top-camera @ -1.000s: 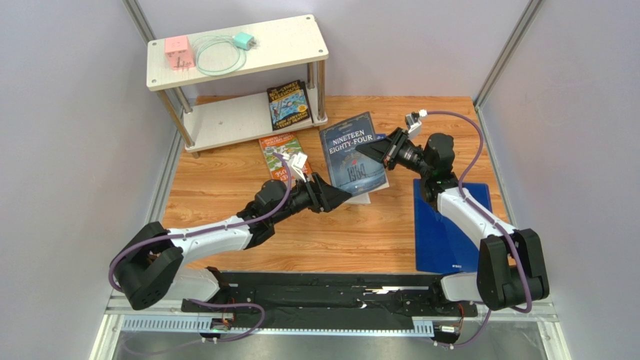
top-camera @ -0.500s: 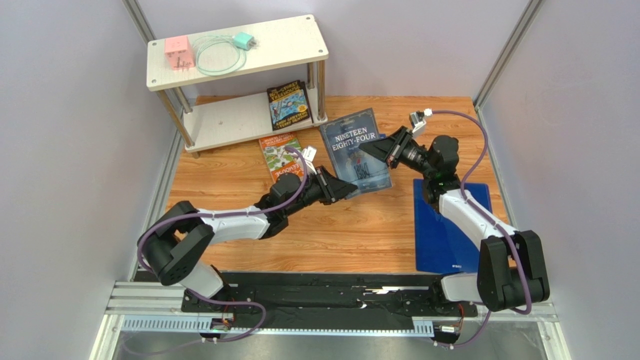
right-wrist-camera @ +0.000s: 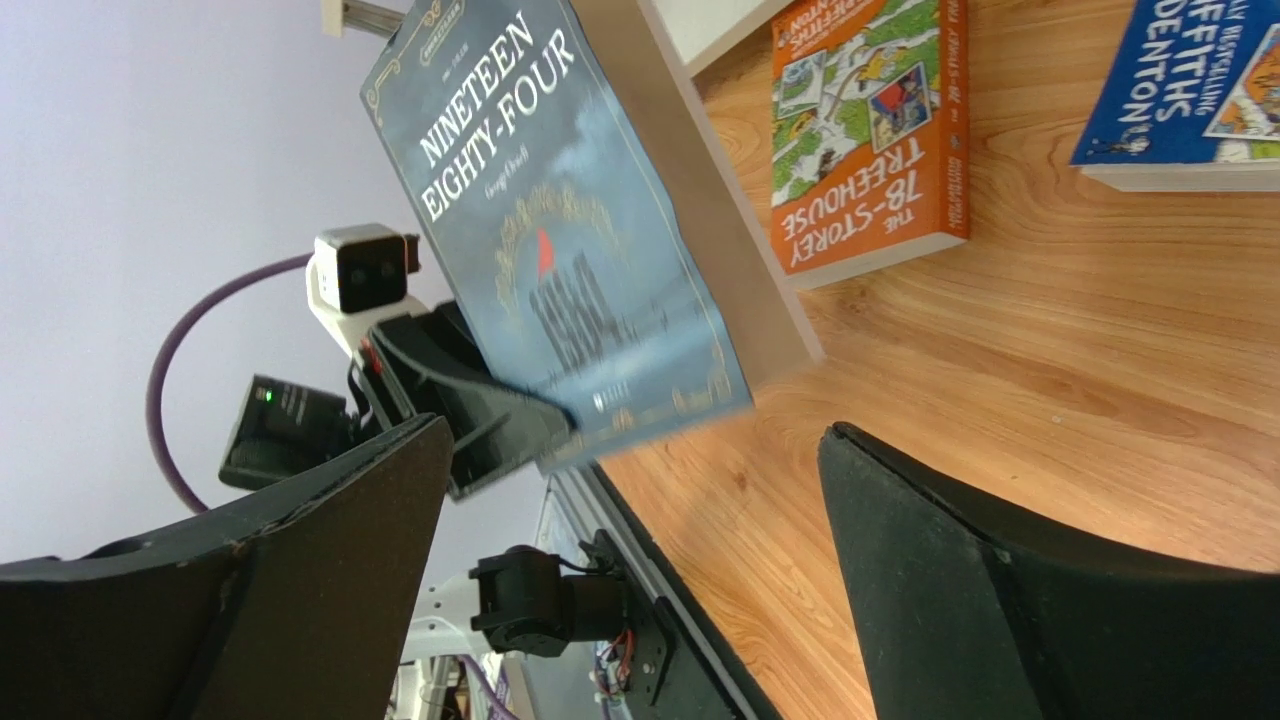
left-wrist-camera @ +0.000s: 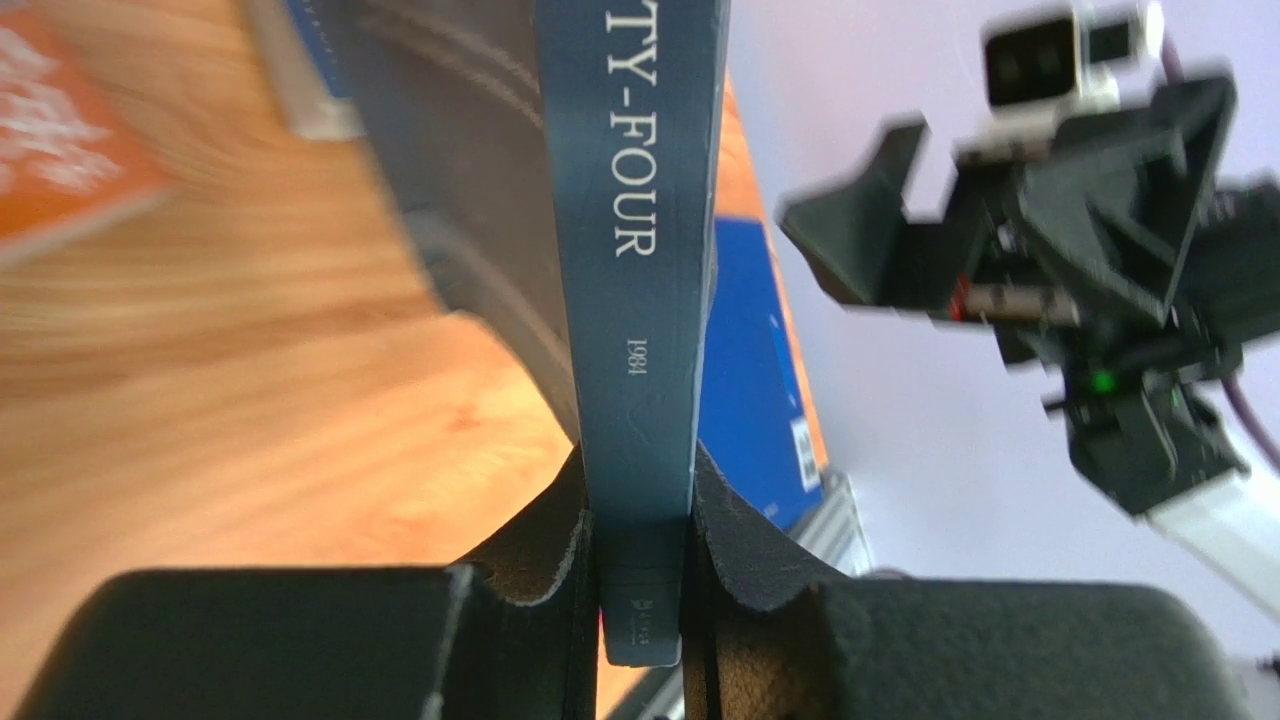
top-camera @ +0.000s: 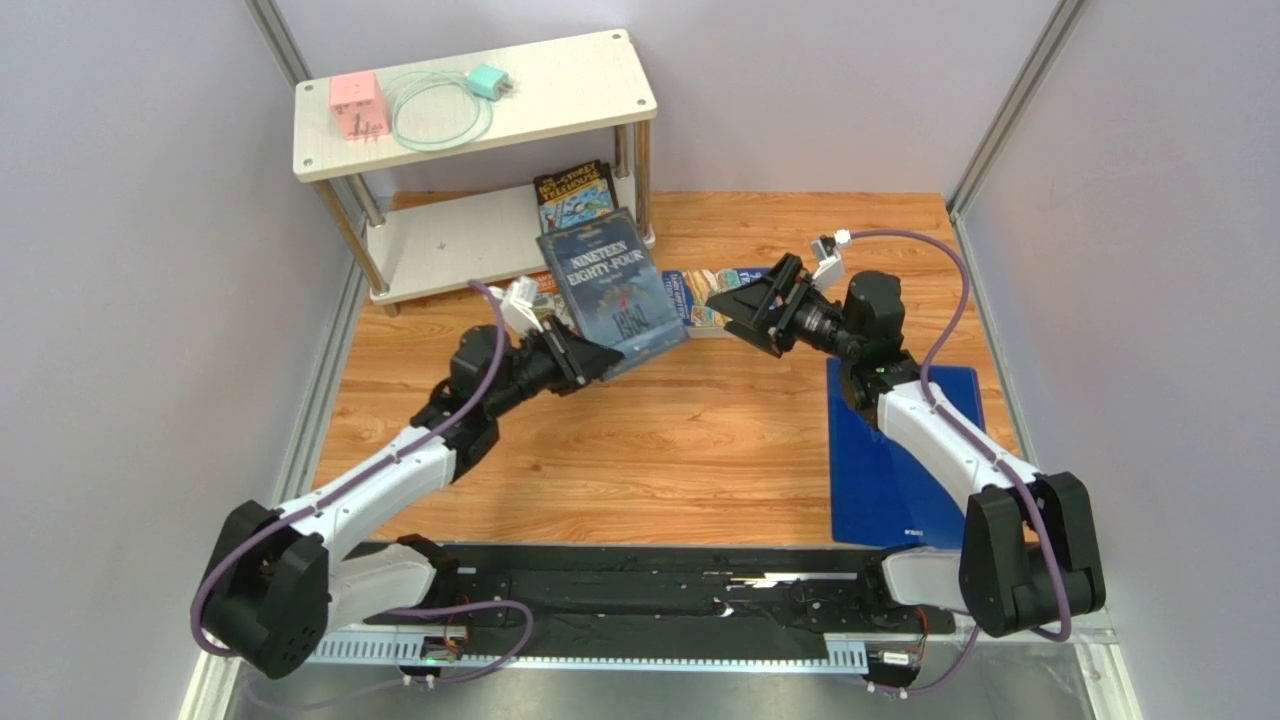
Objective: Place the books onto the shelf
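My left gripper (top-camera: 595, 357) (left-wrist-camera: 640, 518) is shut on the lower edge of the slate blue book (top-camera: 613, 288) (left-wrist-camera: 631, 225) (right-wrist-camera: 556, 255), titled Nineteen Eighty-Four, and holds it up tilted in front of the shelf (top-camera: 451, 237). My right gripper (top-camera: 732, 312) (right-wrist-camera: 631, 450) stands open to the right of that book, apart from it, with nothing between its fingers. A dark book with yellow lettering (top-camera: 573, 186) rests at the right end of the shelf's lower board. An orange-green book (right-wrist-camera: 864, 135) and a bright blue book (top-camera: 709, 284) (right-wrist-camera: 1187, 90) lie flat on the table.
A pink block (top-camera: 356, 105) and a teal charger (top-camera: 486, 80) with its looped cable lie on the shelf's top board. A plain blue flat sheet (top-camera: 899, 450) (left-wrist-camera: 754, 375) lies on the wooden table at the right, under my right arm. Grey walls close in both sides.
My left gripper closed on the slate blue book, my right gripper let it go and opened wide. The left arm then carried the book left and back toward the shelf.
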